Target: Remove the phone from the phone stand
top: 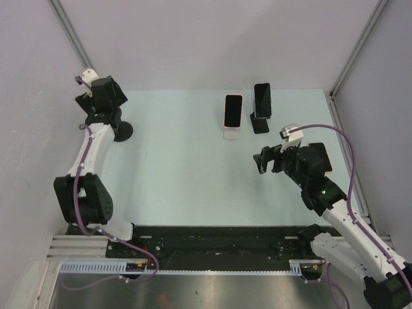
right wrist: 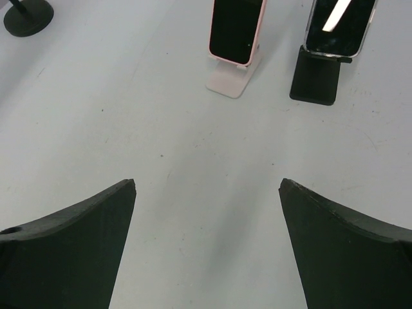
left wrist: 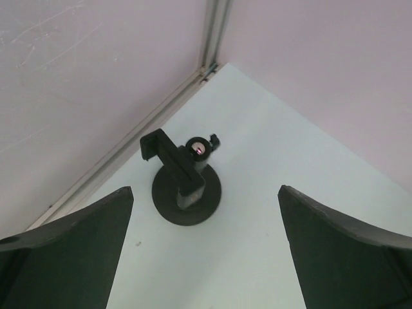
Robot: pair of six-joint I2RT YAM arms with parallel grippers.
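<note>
Two phones stand at the back of the table. A pink-cased phone (top: 233, 110) (right wrist: 236, 29) leans on a white stand (top: 232, 134) (right wrist: 230, 81). To its right, a black phone (top: 262, 98) (right wrist: 340, 26) rests on a black phone stand (top: 259, 124) (right wrist: 314, 76). My right gripper (top: 262, 162) (right wrist: 207, 181) hovers open and empty in front of both, well short of them. My left gripper (top: 106, 117) (left wrist: 206, 189) is open and empty at the far left, above a round-based black clamp stand (top: 122, 132) (left wrist: 187, 187) that holds no phone.
The pale table (top: 180, 167) is walled in by grey panels with metal corner posts (left wrist: 215, 38). The round-based stand sits close to the left wall. A black rail (top: 212, 241) runs along the near edge between the arm bases.
</note>
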